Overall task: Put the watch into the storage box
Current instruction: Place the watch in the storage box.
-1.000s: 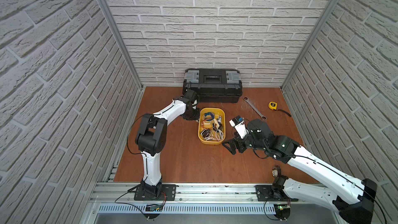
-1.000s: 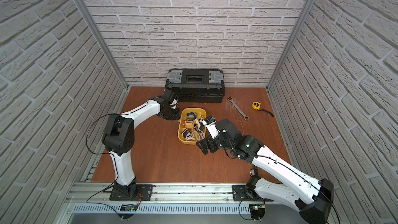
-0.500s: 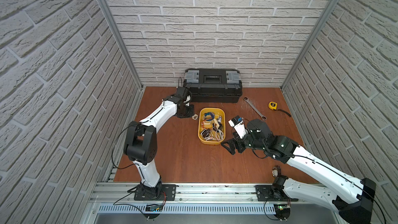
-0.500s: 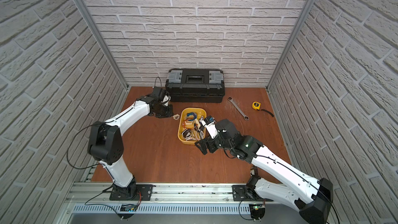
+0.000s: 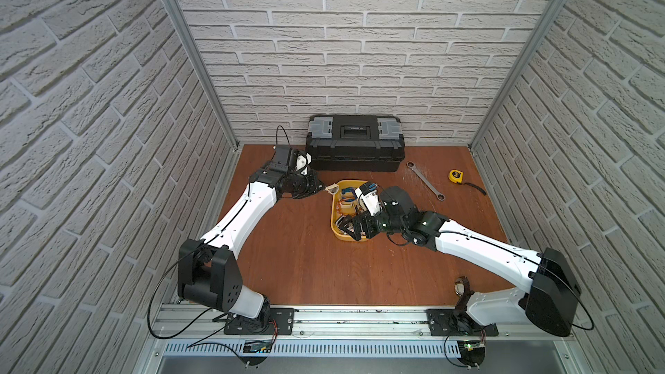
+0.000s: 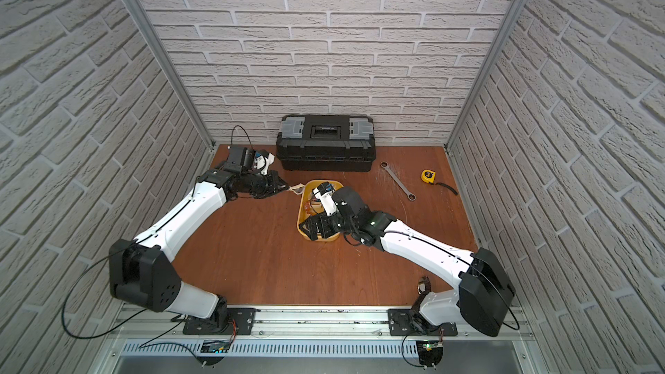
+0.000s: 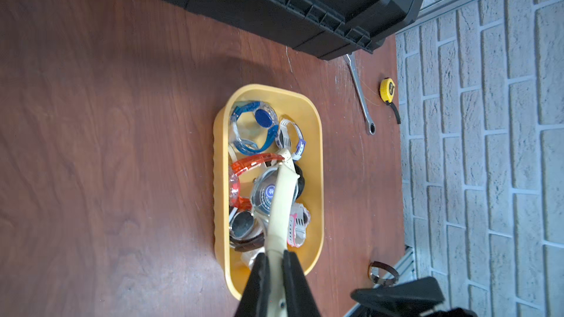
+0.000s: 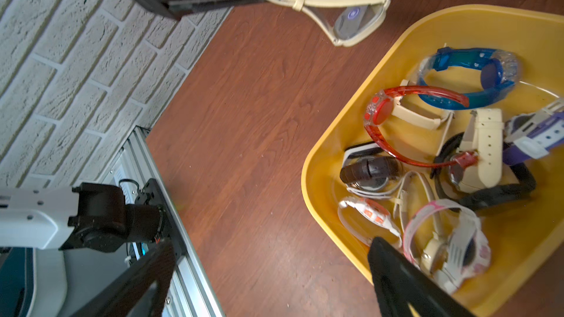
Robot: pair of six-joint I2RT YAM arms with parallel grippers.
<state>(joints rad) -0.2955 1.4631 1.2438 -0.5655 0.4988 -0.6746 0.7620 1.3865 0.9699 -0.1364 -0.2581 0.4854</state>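
grips watch (image 8: 354,21) by its cream strap in left pincer (image 7: 274,259), jaws narrow on it. hangs its case in the air just outside the rim of box (image 5: 334,210), at the corner nearest toolbox (image 5: 354,145). spreads right pincer (image 8: 271,243) wide and empty at box's near end, beside a heap of other watches (image 8: 485,147). finds wrench (image 5: 424,180) and tape (image 5: 455,175) lying off to the side on worktop (image 5: 288,246).

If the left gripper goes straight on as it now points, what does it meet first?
Most likely the storage box: the left gripper, jaws shut on the cream watch, points toward its rim. Height is unclear, so it may instead reach the watches inside.
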